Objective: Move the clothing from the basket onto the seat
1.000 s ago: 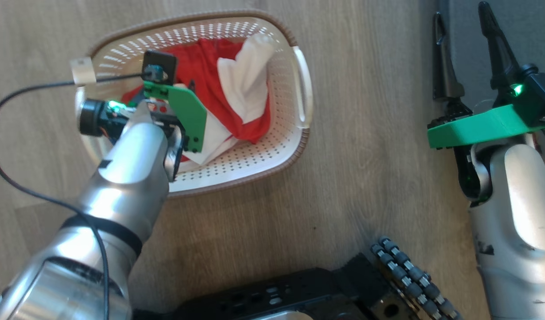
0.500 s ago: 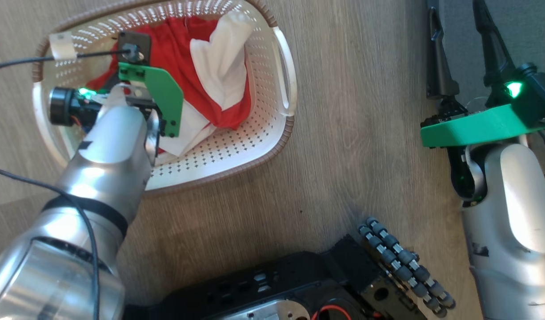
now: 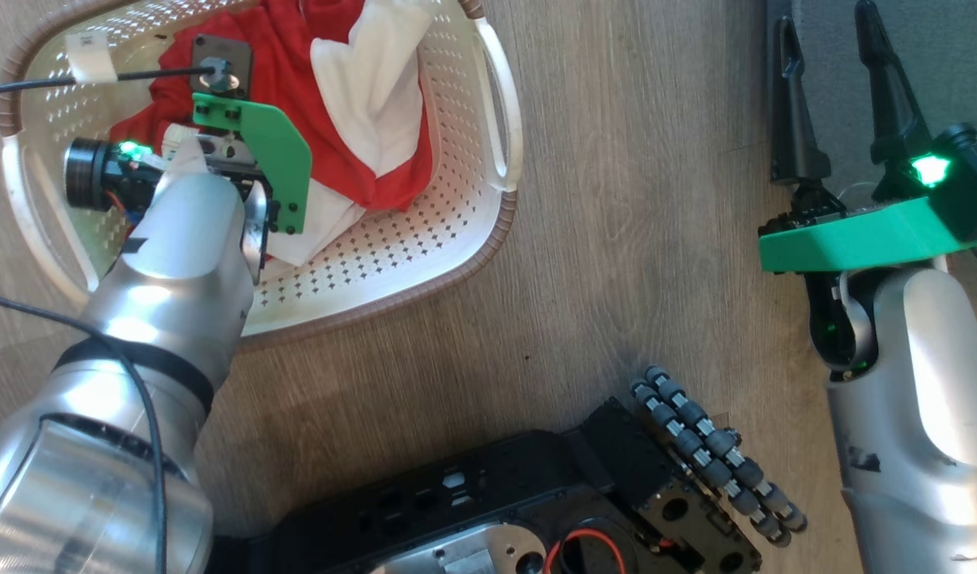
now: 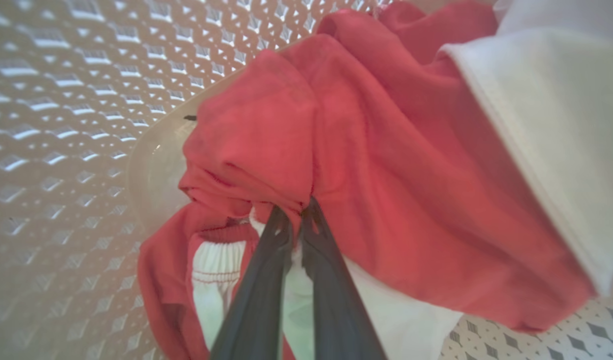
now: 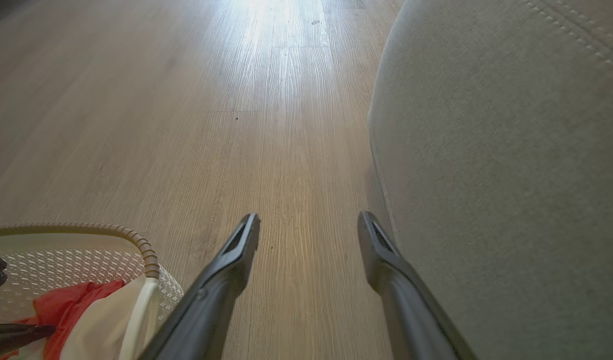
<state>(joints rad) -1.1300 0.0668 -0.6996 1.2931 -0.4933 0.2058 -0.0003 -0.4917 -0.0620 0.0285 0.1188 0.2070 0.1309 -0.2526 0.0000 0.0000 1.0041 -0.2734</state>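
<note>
The clothing (image 3: 337, 119), red and white fabric, lies bunched in the cream perforated basket (image 3: 425, 263) on the floor at the upper left. My left arm reaches down into the basket. In the left wrist view my left gripper (image 4: 295, 210) is shut on a fold of the red clothing (image 4: 386, 150), close to the basket wall (image 4: 61, 100). My right gripper (image 3: 825, 17) stands open and empty at the upper right, at the edge of the grey seat (image 3: 959, 48). In the right wrist view the right gripper (image 5: 309, 216) hangs over bare floor, with the seat (image 5: 511, 175) just to its right.
Wooden floor (image 3: 616, 239) runs between basket and seat. My black base (image 3: 496, 510) and a roller wheel (image 3: 712, 454) sit at the bottom. A black cable (image 3: 58, 80) crosses the basket's left rim. The basket's brown rim (image 5: 141, 245) shows low left in the right wrist view.
My left gripper has shut on the red fabric. The head camera has moved, so the basket sits further up and left in its view. The right gripper stays open.
</note>
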